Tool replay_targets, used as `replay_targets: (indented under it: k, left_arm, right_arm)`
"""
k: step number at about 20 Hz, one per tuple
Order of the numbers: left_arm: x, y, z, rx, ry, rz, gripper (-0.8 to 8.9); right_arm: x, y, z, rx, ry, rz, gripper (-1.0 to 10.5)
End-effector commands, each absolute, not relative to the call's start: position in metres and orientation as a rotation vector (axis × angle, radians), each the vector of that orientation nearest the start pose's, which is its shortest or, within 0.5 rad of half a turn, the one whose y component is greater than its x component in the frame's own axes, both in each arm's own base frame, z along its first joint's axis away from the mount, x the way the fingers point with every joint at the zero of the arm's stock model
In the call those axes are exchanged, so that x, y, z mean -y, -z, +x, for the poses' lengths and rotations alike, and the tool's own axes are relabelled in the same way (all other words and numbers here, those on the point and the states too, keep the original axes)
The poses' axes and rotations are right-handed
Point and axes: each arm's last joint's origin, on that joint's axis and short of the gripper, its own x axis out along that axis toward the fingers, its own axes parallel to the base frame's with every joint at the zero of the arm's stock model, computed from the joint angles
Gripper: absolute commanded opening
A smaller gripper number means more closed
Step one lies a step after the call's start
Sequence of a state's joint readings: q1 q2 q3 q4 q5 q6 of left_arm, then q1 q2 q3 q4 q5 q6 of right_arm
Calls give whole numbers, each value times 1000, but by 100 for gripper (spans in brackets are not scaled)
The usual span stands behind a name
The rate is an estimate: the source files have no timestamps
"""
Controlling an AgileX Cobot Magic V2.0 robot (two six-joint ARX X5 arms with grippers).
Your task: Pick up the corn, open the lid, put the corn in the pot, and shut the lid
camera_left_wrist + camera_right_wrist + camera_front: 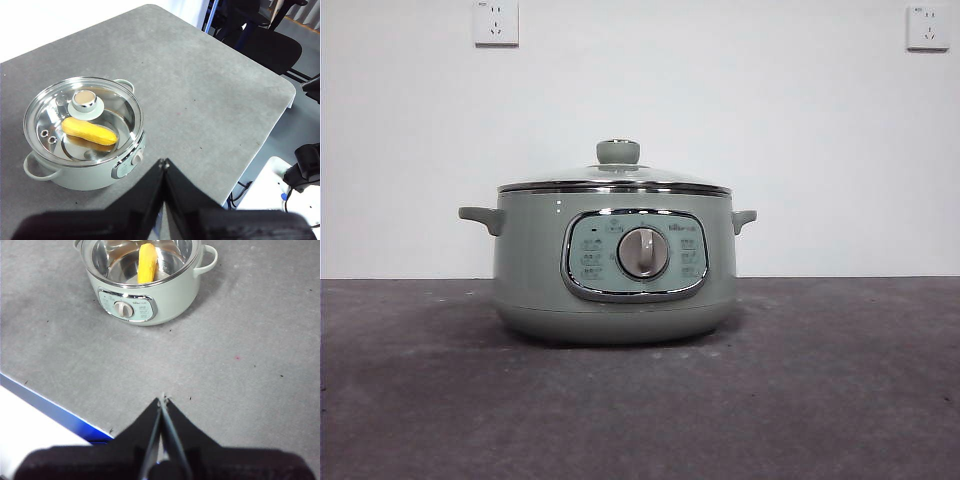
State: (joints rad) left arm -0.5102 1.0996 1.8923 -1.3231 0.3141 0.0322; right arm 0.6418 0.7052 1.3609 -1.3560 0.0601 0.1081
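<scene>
Yellow corn point(89, 131) lies in the pot point(614, 262) under the seated lid point(616, 178); both tools, left point(164, 163) and right point(162, 400), pinched empty, should stay clear

From the front we cannot see the corn point(89, 131) inside the pot point(530, 260). The right wrist view crops the lid point(107, 262), and panel point(586, 258) labels are unreadable.

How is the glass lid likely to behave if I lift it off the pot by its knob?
The lid looks rigid: glass in a steel rim, so likely heavyish and breakable if dropped. Its knob is small and smooth, so it may slip or swing in the jaws. It sits level on the pot over the corn, so it should lift straight up.
</scene>
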Motion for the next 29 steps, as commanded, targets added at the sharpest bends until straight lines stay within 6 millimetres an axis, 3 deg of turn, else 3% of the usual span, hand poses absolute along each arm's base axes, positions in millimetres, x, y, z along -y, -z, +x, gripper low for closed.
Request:
replay_targets:
  k: [1,16,20,23,26,29]
  left_arm:
    - [62,-507,93,-528,815,82,-3]
    - [67,-507,103,-526,813,96,-3]
    - [44,-521,95,-328,606,168,-3]
    - [22,-526,70,-152,487,188,-3]
    - [12,-503,53,-19,363,249,-3]
    - [7,-448,60,41,260,287,-3]
  right_arm:
    - [-28,-406,41,-723,-508,-160,1]
    - [-28,-406,41,-717,-486,-170,1]
    - [-28,-406,41,-717,-486,-170,1]
    - [-28,-406,41,-716,-484,-171,1]
    - [-28,-406,42,-719,-483,-172,1]
    - [-28,-405,43,-721,-483,-172,1]
